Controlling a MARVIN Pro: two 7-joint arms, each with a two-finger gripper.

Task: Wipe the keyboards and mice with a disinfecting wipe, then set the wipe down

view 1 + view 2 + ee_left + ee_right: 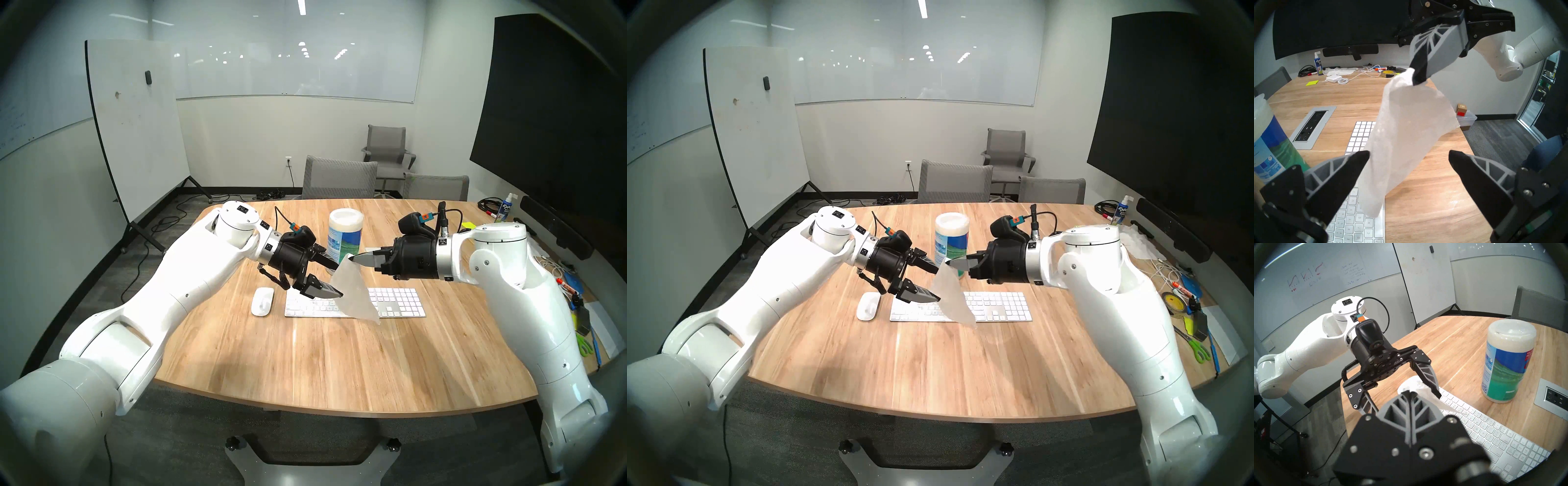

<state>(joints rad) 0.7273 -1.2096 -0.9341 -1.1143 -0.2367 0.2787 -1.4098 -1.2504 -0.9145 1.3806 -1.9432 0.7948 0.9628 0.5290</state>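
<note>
Handover step, judging by the pose. Head views: right pincer (354,258) clamped tight on the top corner of the wipe (353,295), sheet hanging in the air above the keyboard (400,302); left pincer (334,280) spread wide, its two fingers on either side of the sheet's near edge, not gripping. Mouse (262,301) sits on the desk (305,356) just left of the keyboard; canister (344,234) behind.

Left wrist view: wipe hangs close against the left-hand fingertip (1362,157), off-centre in the gap. Better to centre the sheet between the tips and grab a fold, not the thin edge.

Right wrist view: closed tips pinch bunched cloth. Best that right lets go only once left has closed, or the wipe will likely drop.
</note>
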